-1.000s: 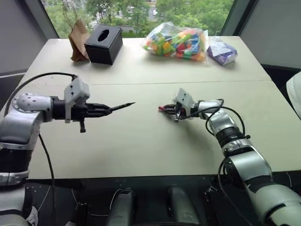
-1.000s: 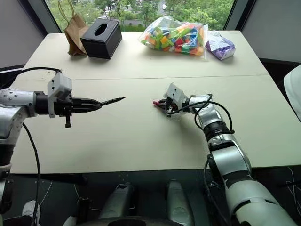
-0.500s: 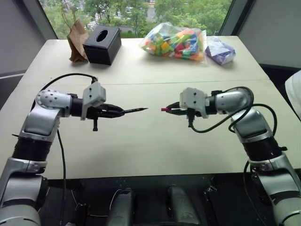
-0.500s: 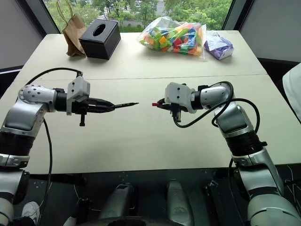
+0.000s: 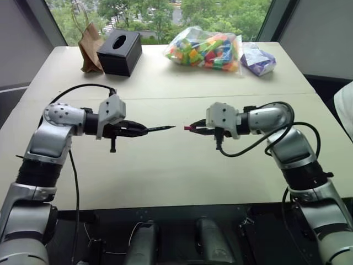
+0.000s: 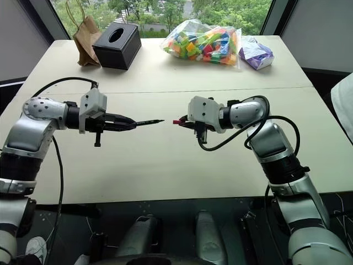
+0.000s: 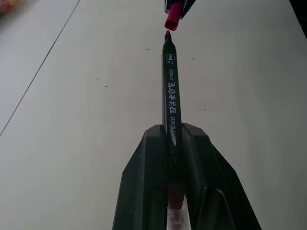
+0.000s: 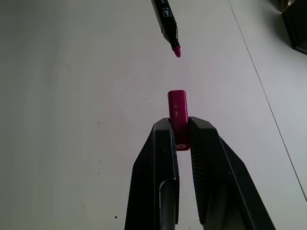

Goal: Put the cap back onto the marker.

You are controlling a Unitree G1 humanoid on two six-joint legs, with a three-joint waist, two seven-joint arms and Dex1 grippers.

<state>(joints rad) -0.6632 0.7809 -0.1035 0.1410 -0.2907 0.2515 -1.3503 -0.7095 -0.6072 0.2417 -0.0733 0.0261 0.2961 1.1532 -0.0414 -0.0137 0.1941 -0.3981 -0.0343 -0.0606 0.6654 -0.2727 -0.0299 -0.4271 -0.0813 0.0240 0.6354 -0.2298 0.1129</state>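
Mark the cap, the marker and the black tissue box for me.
cap [image 8: 176, 103]: right wrist view, exposed open end.
marker [image 7: 171, 91]: left wrist view, mid barrel at the printing.
black tissue box [image 5: 119, 52]: left eye view, top face.

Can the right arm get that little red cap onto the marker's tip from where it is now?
Probably yes. The right gripper holds the cap facing the marker in the left gripper, with only open air between. In the right wrist view the tip sits slightly off line, so a small adjustment looks needed.

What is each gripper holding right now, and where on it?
Left gripper clamps the slim black marker by its rear half. Right gripper clamps the small red plastic cap by its closed end.
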